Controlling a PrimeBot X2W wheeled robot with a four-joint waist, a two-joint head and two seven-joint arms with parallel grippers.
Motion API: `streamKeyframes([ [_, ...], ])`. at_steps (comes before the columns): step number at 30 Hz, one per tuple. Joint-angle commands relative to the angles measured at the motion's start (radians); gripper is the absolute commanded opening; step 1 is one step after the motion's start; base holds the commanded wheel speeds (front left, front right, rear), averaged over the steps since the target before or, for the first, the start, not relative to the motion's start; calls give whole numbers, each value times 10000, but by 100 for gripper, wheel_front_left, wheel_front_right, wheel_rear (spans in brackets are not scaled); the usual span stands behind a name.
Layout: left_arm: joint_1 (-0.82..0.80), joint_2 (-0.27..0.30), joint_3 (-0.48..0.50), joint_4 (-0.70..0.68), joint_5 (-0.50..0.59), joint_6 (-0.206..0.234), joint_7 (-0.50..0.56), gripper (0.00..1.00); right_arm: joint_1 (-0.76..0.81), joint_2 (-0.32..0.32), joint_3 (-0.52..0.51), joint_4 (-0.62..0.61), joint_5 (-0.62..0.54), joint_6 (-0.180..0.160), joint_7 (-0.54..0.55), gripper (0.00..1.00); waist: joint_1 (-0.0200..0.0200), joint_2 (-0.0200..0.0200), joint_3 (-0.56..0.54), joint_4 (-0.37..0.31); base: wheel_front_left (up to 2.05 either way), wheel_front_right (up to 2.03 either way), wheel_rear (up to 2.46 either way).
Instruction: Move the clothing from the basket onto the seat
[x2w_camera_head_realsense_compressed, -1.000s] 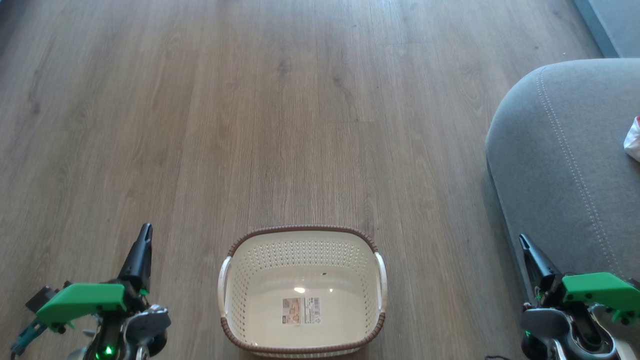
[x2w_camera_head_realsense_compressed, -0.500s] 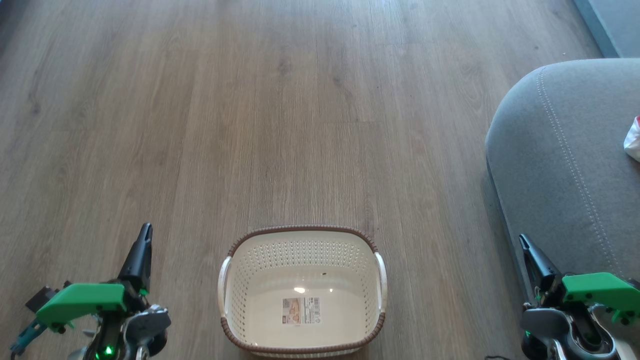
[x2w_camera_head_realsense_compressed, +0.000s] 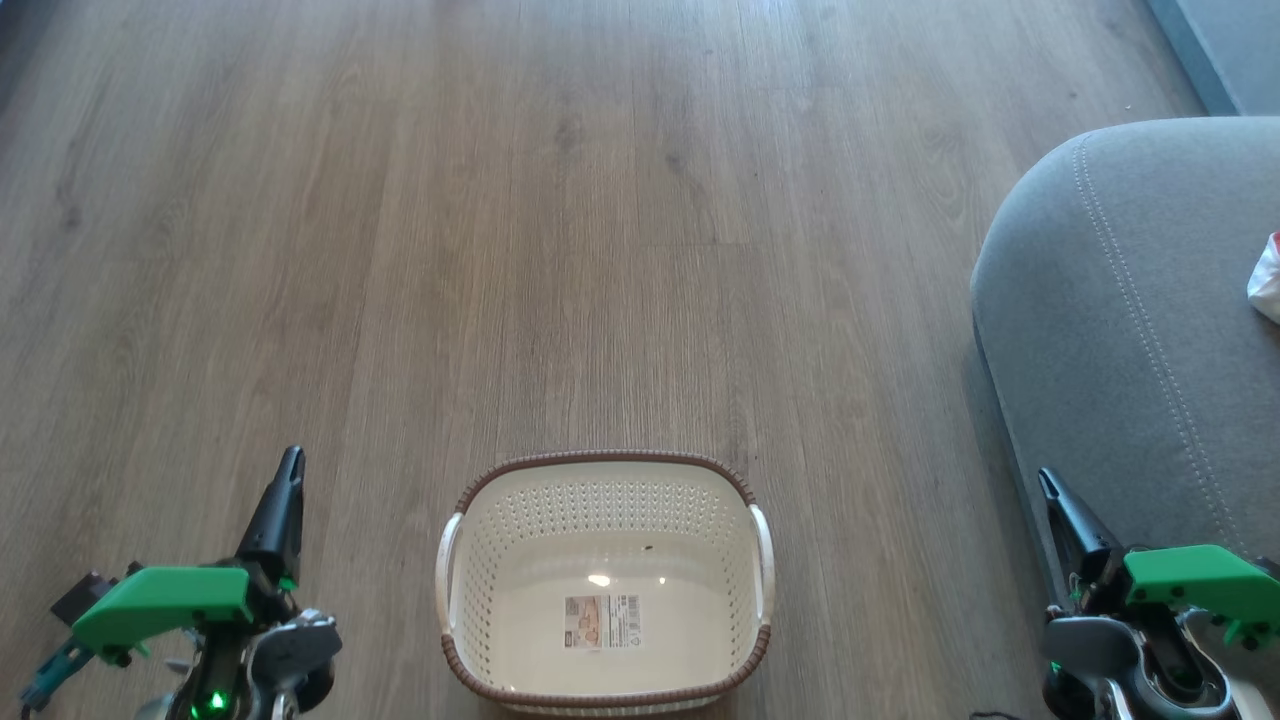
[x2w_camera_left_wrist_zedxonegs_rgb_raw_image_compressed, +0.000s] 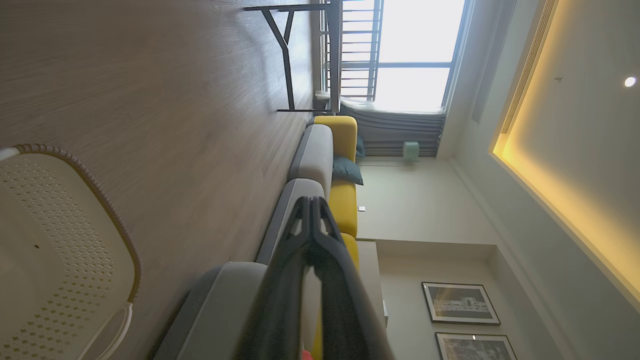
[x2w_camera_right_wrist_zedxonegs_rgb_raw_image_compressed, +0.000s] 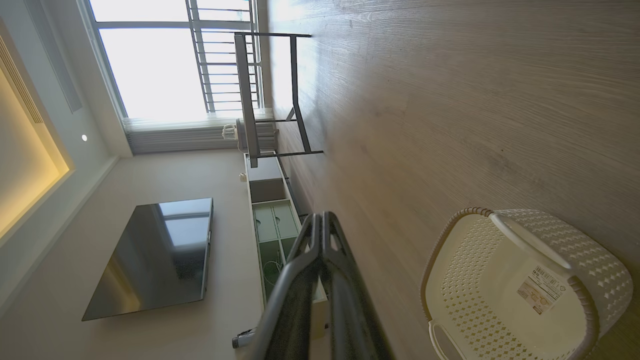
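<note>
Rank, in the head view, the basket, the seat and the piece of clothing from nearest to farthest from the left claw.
Measured from the left claw:
1. the basket, empty, close on its right.
2. the seat, far across on the right side.
3. the clothing, lying on the seat at the right edge of the view.

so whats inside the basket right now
The basket is bare inside apart from a label sticker on its bottom and a tiny dark speck. The inner face of its near wall is hidden below the rim in the head view.
</note>
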Motion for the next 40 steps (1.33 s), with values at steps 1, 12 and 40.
streamKeyframes([
  [1,-564,81,362,-349,-42,-67,73,0,-522,-70,168,-406,57,69,75,0,0,0,0,0,0,0,0],
  [12,-564,81,362,-350,-42,-67,72,0,-522,-70,169,-406,57,69,74,0,0,0,0,0,0,0,0],
  [40,-563,81,361,-350,-42,-67,72,0,-522,-70,170,-406,58,69,73,0,0,0,0,0,0,0,0],
])
